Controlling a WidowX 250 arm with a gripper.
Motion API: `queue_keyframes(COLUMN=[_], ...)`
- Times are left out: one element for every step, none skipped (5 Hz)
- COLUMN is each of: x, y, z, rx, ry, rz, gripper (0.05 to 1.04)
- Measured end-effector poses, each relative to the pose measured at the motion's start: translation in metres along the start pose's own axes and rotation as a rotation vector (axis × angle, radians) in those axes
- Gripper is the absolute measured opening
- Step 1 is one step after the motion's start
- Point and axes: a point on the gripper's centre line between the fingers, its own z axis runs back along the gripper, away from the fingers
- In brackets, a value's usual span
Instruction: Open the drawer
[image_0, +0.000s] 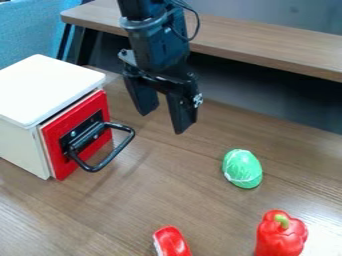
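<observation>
The gripper (162, 122) hangs over the table near the upper middle, its two fingers spread apart with nothing between them. To its lower left is a small white cabinet (47, 87) whose red drawer front (56, 133) faces right. The drawer sits closed against the body. A black loop handle (122, 146) sticks out from the red front, below and left of the fingertips, and the gripper is not touching it.
On the wooden table (157, 187), a green object (242, 169) lies right of centre. A red pepper (281, 235) stands at the lower right, and a red and white object (172, 242) lies at the bottom edge. A raised wooden shelf (267, 45) runs behind.
</observation>
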Motion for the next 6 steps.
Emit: queue_keyframes(x=[-0.001, 0.001, 0.001, 0.0, -0.009, -0.017], y=[0.0, -0.003, -0.004, -0.001, 0.02, 0.042], z=[-0.004, -0.016, -0.025, -0.035, -0.047, -0.053], rx=[-0.003, -0.001, 0.0, 0.009, 0.047, 0.076], ry=[0.013, 0.033, 0.053, 0.079, 0.122, 0.154], rz=[0.006, 0.015, 0.016, 0.027, 0.082, 0.131], gripper=[0.998, 0.998, 0.998, 0.998, 0.998, 0.998])
